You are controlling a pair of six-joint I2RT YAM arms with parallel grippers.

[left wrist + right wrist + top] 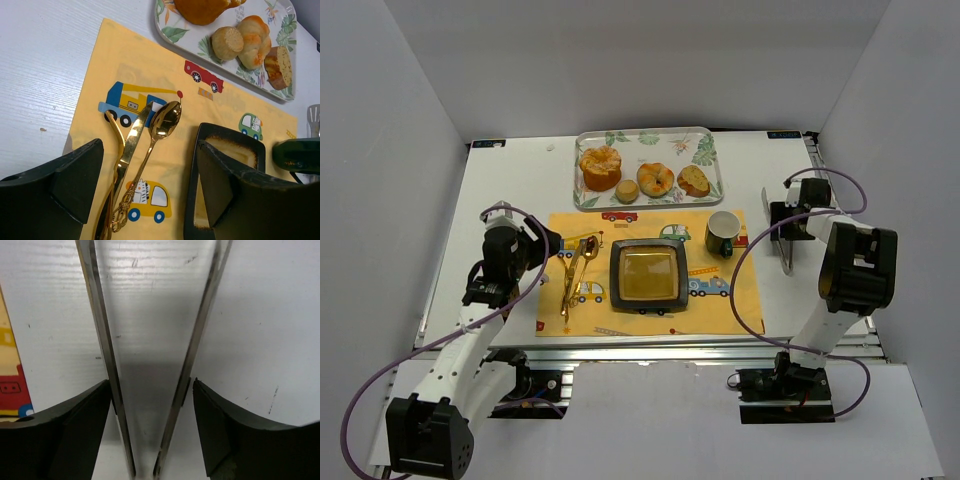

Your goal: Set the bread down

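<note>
From the top external view, the bread sits on a leaf-printed tray (713,150) at the far side of the table (510,180): a large round bun (600,167), a small muffin (627,190), a knotted roll (655,179) and a toasted slice (693,181). Nearer the arms, a yellow placemat (740,310) with printed cars carries a black square plate (615,275) at its middle, a green mug (723,233) at its right corner and gold cutlery (575,275) along its left side. The left gripper (548,245) hangs beside the cutlery, and the right gripper (783,225) is off the mat, to the right of the mug, with metal tongs (786,255). In the left wrist view, the left gripper (150,150) is spread wide with nothing between its fingers. Below it lie the spoon (162,122), the knife (135,140) and the plate's rim (225,132), and the muffin (226,43), roll (252,37) and slice (280,67) rest on the tray (175,32) beyond. In the right wrist view, the right gripper (150,387) clasps the tongs (100,325), one finger pressed against the outside of each arm, over the white table (260,315).
</note>
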